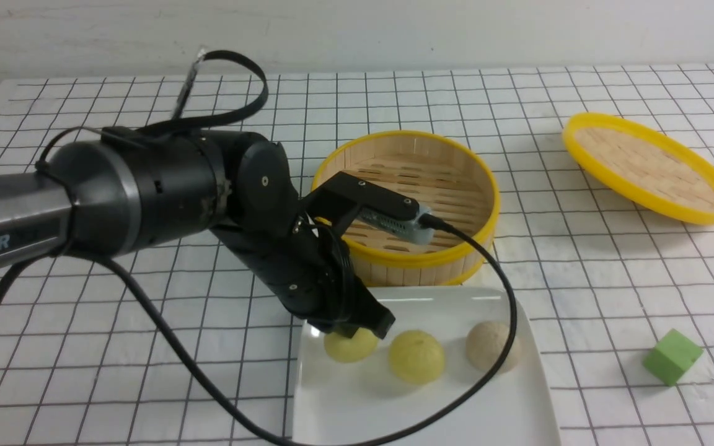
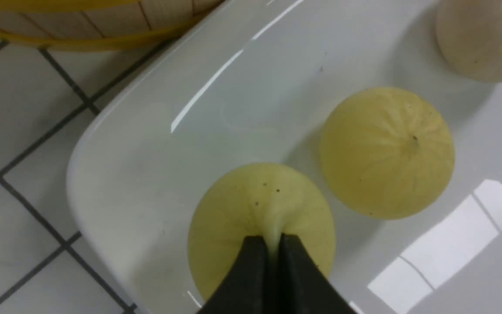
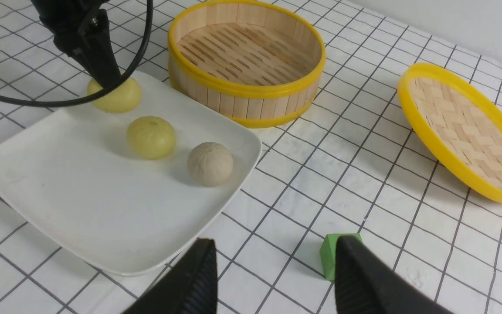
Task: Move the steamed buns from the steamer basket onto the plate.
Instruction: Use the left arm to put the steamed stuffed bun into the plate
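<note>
I see all three buns (image 1: 417,356) in a row on the far half of the plate (image 1: 431,409), with the basket (image 1: 394,269) just beyond it. My left gripper (image 1: 357,331) is closed tight, its tips pinching the top skin of the left bun (image 1: 349,348). My right gripper (image 3: 276,242) hangs wide open, holding nothing, over the table (image 3: 364,183) right of the plate, well short of the cube (image 3: 329,255).
</note>
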{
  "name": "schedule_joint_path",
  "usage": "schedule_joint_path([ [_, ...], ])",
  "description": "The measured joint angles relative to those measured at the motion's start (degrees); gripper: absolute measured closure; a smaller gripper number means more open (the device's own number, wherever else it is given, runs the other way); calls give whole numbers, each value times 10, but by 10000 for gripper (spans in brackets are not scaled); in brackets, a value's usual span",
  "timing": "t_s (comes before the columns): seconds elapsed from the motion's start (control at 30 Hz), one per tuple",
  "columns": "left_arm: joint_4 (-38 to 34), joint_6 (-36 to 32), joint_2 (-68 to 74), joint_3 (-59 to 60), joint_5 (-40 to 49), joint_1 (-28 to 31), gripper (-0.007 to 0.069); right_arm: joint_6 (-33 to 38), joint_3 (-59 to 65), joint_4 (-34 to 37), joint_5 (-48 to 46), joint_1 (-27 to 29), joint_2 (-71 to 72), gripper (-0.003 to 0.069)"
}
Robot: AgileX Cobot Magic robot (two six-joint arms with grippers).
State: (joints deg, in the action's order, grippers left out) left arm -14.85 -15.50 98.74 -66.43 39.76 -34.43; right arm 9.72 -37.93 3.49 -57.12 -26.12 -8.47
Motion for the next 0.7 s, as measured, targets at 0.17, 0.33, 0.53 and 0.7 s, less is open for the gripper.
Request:
schedule_joint_path([
  [0.17,1,0,1,0,0,0,604,0,0,0,0,0,0,281],
  [0.33,2,0,13,0,-6,0,604,0,0,0,0,0,0,281],
  [0.53,12,0,15,0,-16,0,601,0,0,0,-1,0,0,281],
  [0.7,12,0,15,0,-18,0,594,0,0,0,-2,0,0,281],
])
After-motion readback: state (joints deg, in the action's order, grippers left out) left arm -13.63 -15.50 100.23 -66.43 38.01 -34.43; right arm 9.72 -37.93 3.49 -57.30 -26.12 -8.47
